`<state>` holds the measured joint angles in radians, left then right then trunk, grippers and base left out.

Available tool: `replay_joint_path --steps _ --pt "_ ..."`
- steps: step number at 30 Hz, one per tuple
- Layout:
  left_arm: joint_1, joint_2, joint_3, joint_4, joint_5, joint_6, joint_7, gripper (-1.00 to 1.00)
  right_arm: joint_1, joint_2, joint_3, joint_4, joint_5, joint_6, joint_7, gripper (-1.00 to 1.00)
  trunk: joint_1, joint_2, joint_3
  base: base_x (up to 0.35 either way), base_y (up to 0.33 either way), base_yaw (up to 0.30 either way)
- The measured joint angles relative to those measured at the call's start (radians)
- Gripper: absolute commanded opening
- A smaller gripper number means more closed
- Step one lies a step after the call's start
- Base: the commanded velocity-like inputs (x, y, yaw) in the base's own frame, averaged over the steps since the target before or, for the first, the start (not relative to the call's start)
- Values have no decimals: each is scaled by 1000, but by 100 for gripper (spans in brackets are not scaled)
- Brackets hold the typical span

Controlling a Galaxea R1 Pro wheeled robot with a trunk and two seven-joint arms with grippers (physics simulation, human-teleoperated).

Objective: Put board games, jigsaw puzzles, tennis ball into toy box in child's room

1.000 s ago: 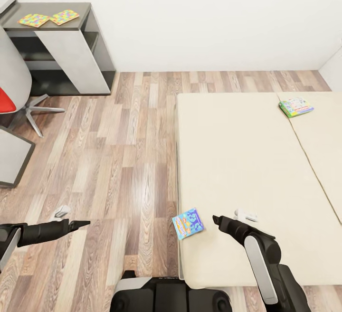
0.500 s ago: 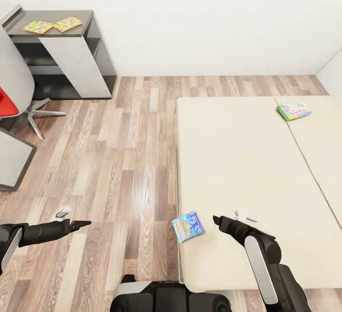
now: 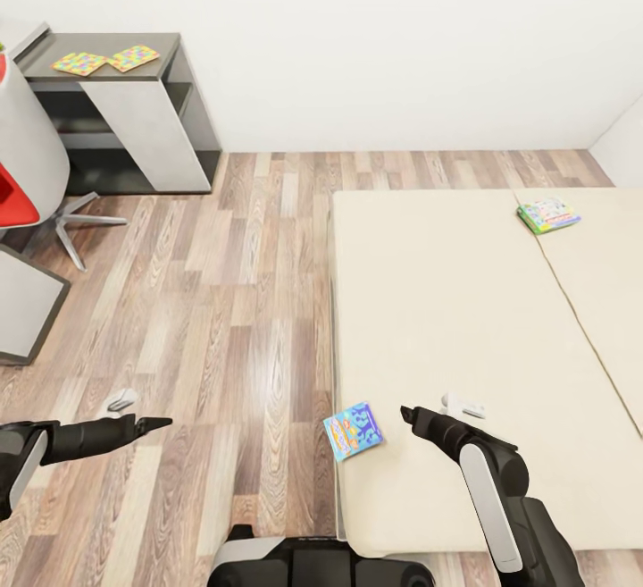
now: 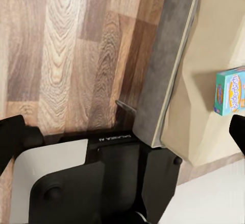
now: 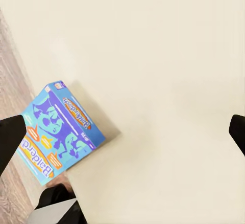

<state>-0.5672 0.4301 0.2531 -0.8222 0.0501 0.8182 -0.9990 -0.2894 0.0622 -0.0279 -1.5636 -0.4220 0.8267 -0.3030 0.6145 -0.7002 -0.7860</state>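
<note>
A blue board game lies flat on the near left corner of the cream bed, partly over the edge. My right gripper hovers open just right of it; the right wrist view has the box between the spread fingers. A green board game rests at the bed's far right. Two colourful jigsaw puzzles lie side by side on the grey table at the far left. My left gripper is open over the wood floor, and its wrist view catches the blue box.
A white swivel chair with a red seat stands beside the table, with a grey panel nearer me. Wood floor runs between the table and the bed. My base is against the bed's near corner.
The whole picture has slid down a little because the camera moved. Both arms hold the same pose, and the games and puzzles lie where they were.
</note>
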Motion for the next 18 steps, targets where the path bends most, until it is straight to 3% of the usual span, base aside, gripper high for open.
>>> replay_joint_path --steps 10,18 --pt "0 -19 -1 0 0 -23 142 100 0 0 1 0 1 0 -1 100 0 0 16 0 0 0" --pt "0 -53 -1 0 1 -25 298 100 0 0 1 1 2 0 -2 100 0 0 30 0 0 0"
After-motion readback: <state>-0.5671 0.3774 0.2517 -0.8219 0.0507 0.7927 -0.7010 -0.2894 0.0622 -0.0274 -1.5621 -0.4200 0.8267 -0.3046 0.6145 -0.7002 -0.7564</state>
